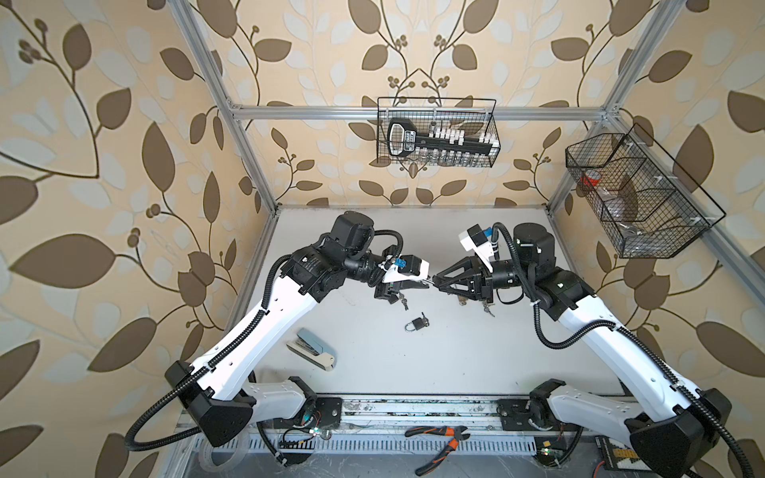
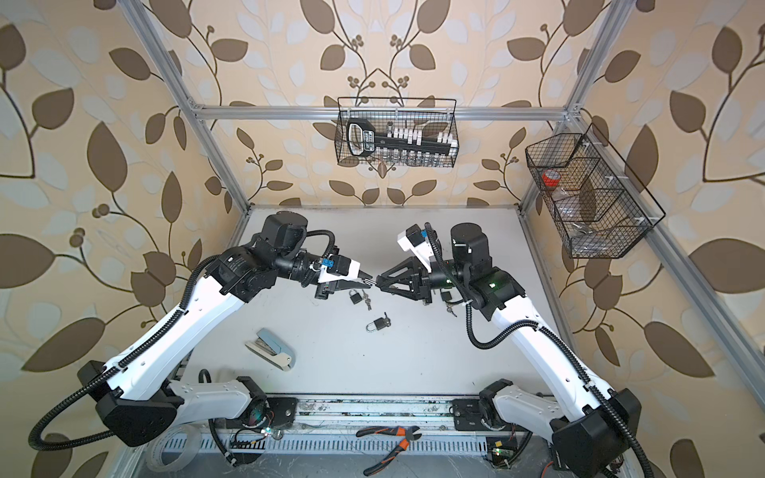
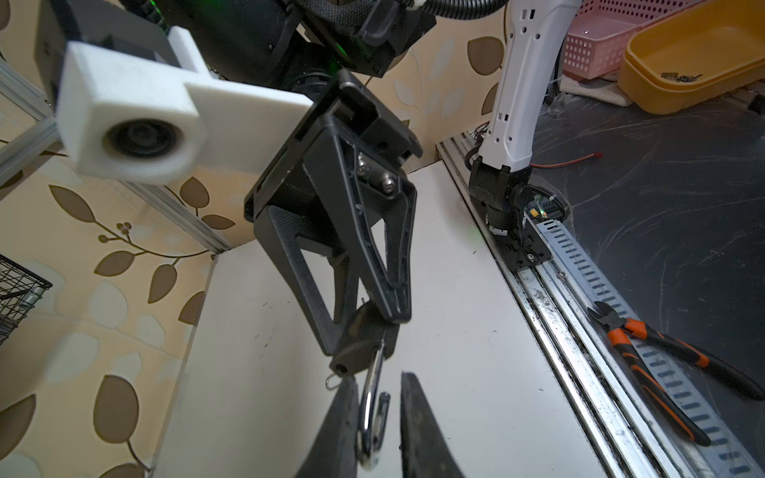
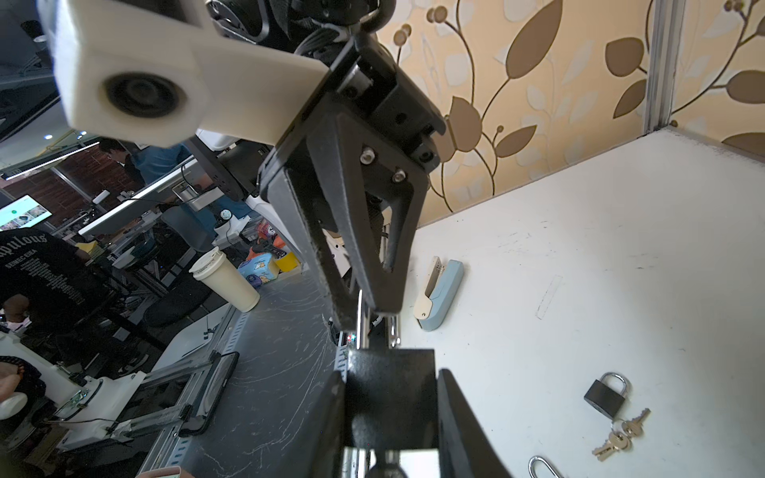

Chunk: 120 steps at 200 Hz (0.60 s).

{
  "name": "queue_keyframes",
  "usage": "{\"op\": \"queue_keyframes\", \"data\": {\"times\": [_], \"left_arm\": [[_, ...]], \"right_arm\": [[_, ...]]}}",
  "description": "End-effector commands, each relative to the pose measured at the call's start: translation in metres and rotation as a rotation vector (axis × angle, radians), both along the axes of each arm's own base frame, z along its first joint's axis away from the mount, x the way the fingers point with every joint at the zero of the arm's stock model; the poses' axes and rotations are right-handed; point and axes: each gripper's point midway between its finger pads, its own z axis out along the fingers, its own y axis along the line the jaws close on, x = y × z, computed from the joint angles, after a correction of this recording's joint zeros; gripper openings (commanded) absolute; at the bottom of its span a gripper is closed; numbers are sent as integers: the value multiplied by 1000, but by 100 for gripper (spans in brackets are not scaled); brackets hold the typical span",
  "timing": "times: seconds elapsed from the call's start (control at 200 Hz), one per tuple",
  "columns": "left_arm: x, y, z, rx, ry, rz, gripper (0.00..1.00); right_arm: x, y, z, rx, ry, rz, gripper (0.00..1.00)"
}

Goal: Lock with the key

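White tabletop (image 1: 455, 356) with stapler (image 1: 311, 347), loose padlock (image 1: 415, 325), keys (image 1: 404, 304); pliers (image 1: 439, 445) beyond its edge.

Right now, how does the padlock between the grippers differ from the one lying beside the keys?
The held padlock is up off the table, body clamped in the right gripper; the table padlock lies flat. The held padlock's shackle stands open between the fingers of the left gripper; the table padlock's is shut. Both have dark bodies and silver shackles.
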Motion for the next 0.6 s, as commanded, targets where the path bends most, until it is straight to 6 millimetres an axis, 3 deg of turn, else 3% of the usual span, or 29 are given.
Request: {"op": "queue_keyframes", "data": {"times": [0.0,0.11,0.22,0.3,0.355,0.465,0.595], "left_arm": [[-8,0,10,-13,-90,-48,15],[-10,0,15,-29,-88,-57,0],[-12,0,19,-53,-74,-54,0],[-7,-2,22,-77,-47,-18,0],[-5,-3,23,-92,-32,5,0],[11,-3,24,-120,20,116,0],[35,0,29,-172,165,305,0]], "right_arm": [[-2,2,14,35,-36,31,0],[0,2,15,34,-36,27,0],[0,2,15,35,-49,17,1],[6,0,17,32,-78,-33,25],[22,-5,14,11,-101,-144,45],[57,-23,4,-18,-160,-401,57],[68,-36,10,28,-207,-527,70]]}}
